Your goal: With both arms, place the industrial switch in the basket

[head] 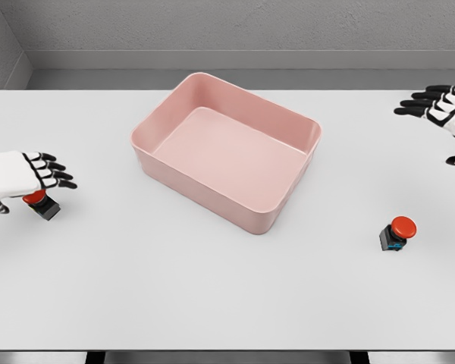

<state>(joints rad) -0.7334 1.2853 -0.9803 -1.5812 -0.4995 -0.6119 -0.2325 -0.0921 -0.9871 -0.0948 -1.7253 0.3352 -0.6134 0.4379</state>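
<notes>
The red-capped, black-bodied industrial switch (pixel 396 233) sits at five o'clock, untouched, well below my open right hand (pixel 440 106); my left hand (pixel 38 173), fingers extended, hovers over another switch (pixel 41 203), gripping nothing.

Single head view, set high at the near edge of the white table (pixel 227 303), looking forward and steeply down. Takes in the surface from near edge to far edge, with grey wall (pixel 235 26) beyond. Middling distance; side edges cropped low down.
</notes>
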